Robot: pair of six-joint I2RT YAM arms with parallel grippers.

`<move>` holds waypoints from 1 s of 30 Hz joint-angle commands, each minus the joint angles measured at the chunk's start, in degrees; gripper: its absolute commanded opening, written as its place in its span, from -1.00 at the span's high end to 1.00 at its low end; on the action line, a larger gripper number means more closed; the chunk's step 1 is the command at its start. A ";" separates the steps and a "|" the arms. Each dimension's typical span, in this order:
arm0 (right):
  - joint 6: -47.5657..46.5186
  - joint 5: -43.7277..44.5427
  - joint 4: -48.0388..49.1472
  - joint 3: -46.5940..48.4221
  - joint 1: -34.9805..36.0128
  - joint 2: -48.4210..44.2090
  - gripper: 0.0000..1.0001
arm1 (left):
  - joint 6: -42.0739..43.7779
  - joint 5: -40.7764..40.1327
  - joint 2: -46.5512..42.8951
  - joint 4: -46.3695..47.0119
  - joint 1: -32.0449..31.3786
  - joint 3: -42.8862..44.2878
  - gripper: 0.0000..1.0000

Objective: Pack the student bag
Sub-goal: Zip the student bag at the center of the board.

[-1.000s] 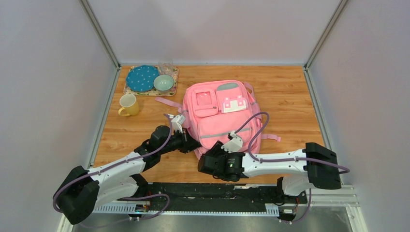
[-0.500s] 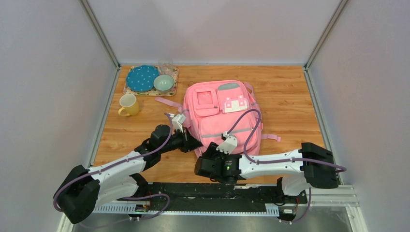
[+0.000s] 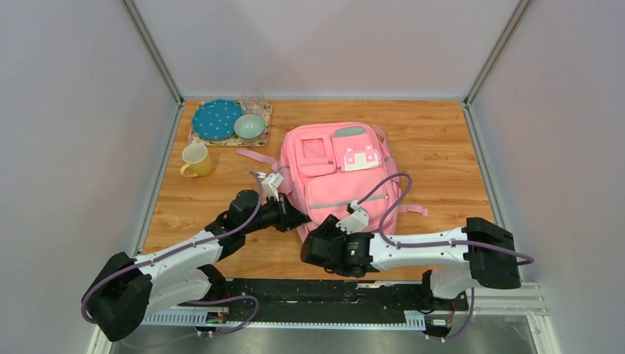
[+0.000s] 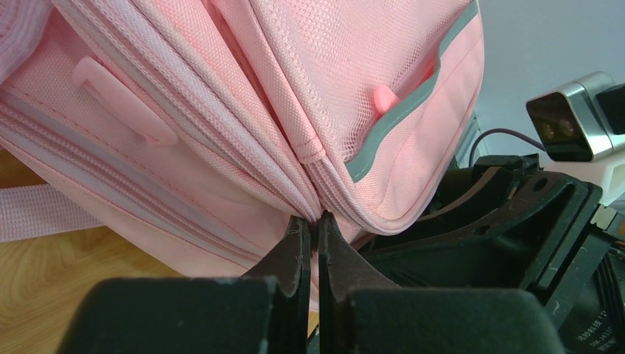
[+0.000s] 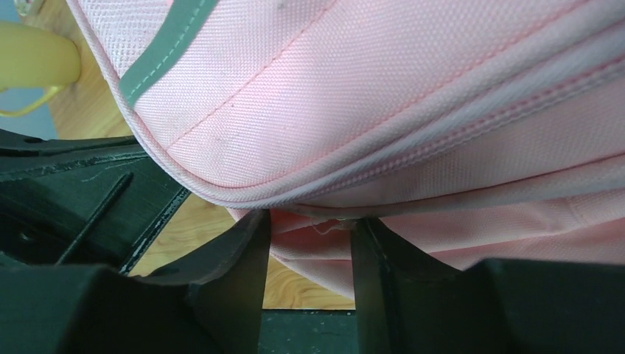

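Both claws were working the student bag (image 3: pixel 339 177) open: left claw (image 4: pixel 309 243) pinched its seam, right claw (image 5: pixel 309 243) gaped around fabric. Next it probably needed a zipper pull.

A robotics lab test cell: a wooden bench (image 3: pixel 442 147) boxed in by plain grey panels (image 3: pixel 74 110) on aluminium framing (image 3: pixel 151 50), with two cabled arms bolted to a rail (image 3: pixel 324 291) at its near edge.

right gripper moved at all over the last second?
Yes, slightly. The right gripper swung left along the student bag's near edge, then came back right, ending just left of its start. The bag itself stayed put.
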 commanded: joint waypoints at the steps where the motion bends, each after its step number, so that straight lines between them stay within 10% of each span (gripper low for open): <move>1: 4.93 2.67 3.00 -1.11 -2.81 -1.41 0.27 | -2.45 9.28 -2.10 7.65 -1.63 1.76 1.00; 11: 2.64 -0.14 -0.15 -1.38 -2.72 -2.55 0.78 | -1.31 8.67 -2.27 6.07 -1.63 2.37 1.00; 22: 5.62 3.71 -2.79 -0.86 -2.90 -0.89 0.38 | -1.39 9.28 -2.54 5.81 -1.54 2.99 1.00; 30: 7.65 4.95 -2.63 -0.24 -4.30 0.17 0.70 | -1.57 8.93 -3.51 5.19 -1.63 2.38 1.00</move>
